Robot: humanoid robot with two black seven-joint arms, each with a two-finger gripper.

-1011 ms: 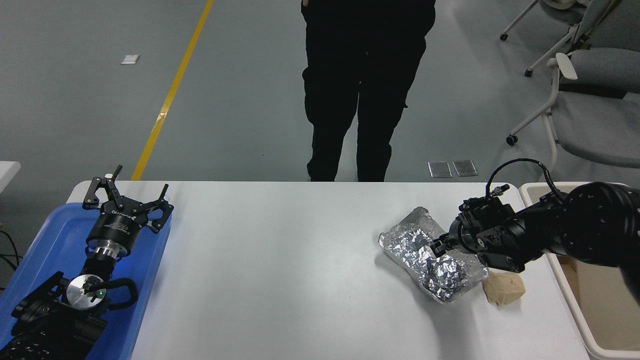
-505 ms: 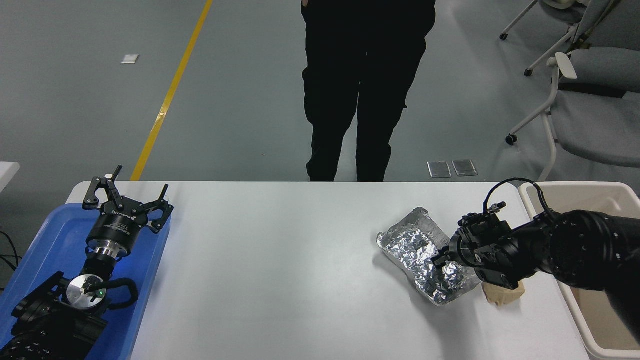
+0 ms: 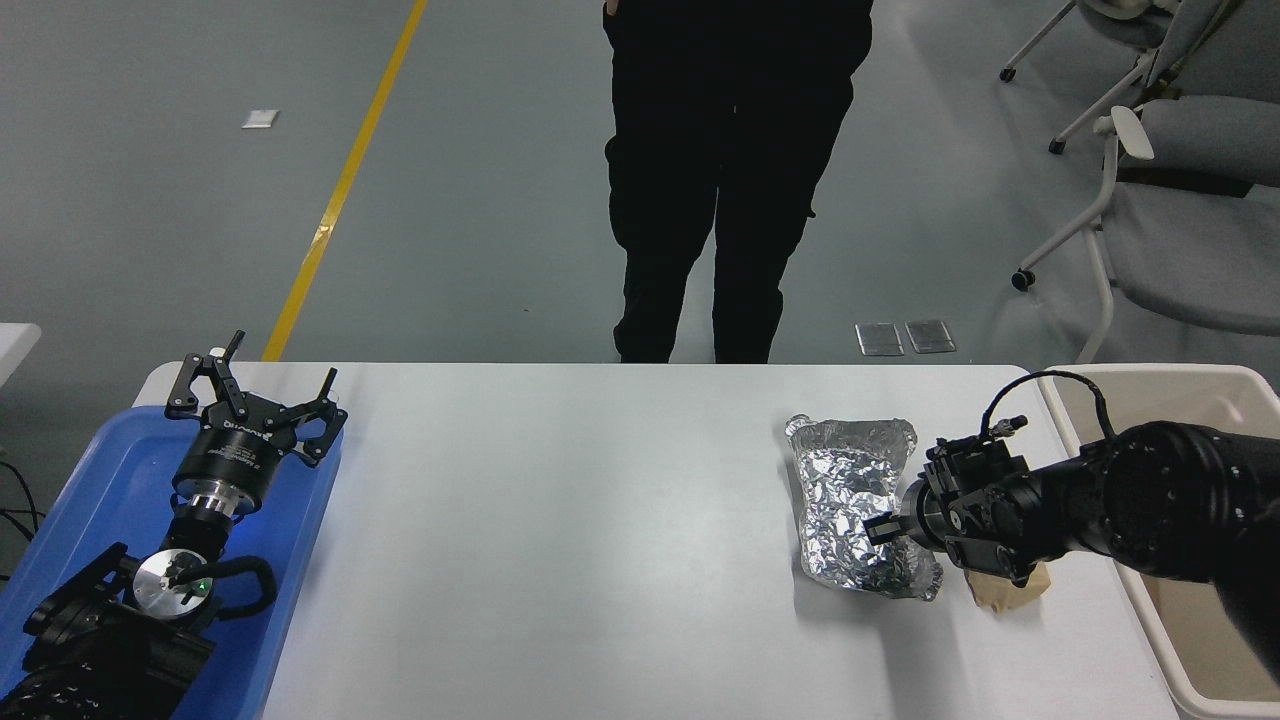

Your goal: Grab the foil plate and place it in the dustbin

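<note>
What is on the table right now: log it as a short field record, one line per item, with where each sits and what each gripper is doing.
foil plate: on the white table, right part, long axis running away from the camera
right gripper: at the plate's right rim, fingers closed on the foil
paper lump: tan, just right of the plate, partly under the right arm
dustbin: cream, off the table's right edge, foil plate not in it
left gripper: open, parked over the blue tray
person: standing at the far side

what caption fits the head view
Right gripper at the foil plate beside the dustbin.
</note>
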